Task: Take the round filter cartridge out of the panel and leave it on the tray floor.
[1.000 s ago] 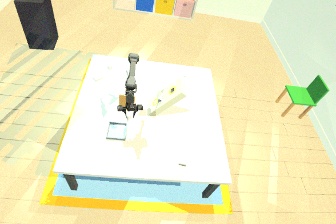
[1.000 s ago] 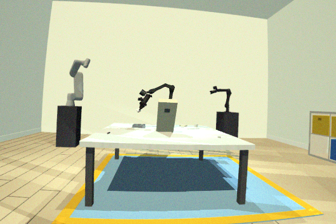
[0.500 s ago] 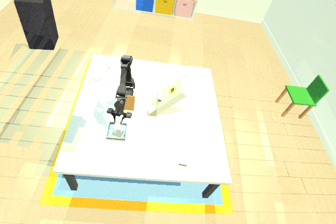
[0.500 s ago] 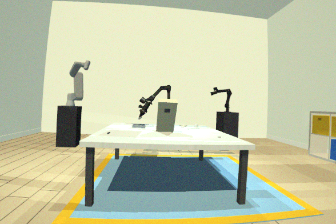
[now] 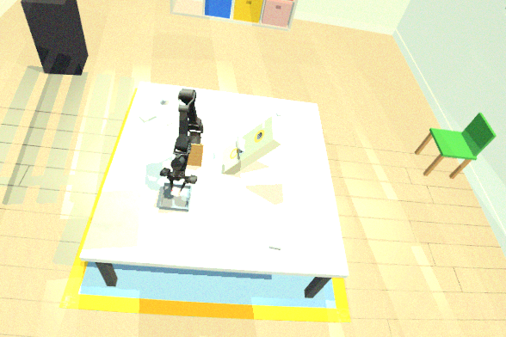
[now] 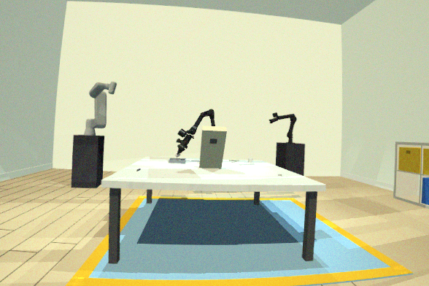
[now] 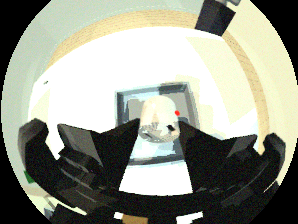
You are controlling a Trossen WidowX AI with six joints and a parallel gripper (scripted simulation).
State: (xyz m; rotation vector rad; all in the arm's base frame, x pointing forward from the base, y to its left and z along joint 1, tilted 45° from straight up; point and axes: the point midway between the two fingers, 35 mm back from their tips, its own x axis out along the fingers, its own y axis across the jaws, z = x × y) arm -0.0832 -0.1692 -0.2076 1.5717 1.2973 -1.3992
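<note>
Item: one pale round filter cartridge [image 7: 159,120], clamped between the black fingers [image 5: 176,189] [image 6: 177,155], a red dot beside its rim. Directly beneath the fingers: one shallow grey-rimmed tray [image 5: 173,209] [image 6: 177,162] [image 7: 120,107], on the white counter [image 5: 224,232] [image 6: 219,184] [image 7: 100,65]. Off to one side of the fingers, well apart: one upright service panel [image 5: 254,146] [image 6: 212,153] with yellow-ringed round features, and nearer them, one brown square block [image 5: 195,156].
</note>
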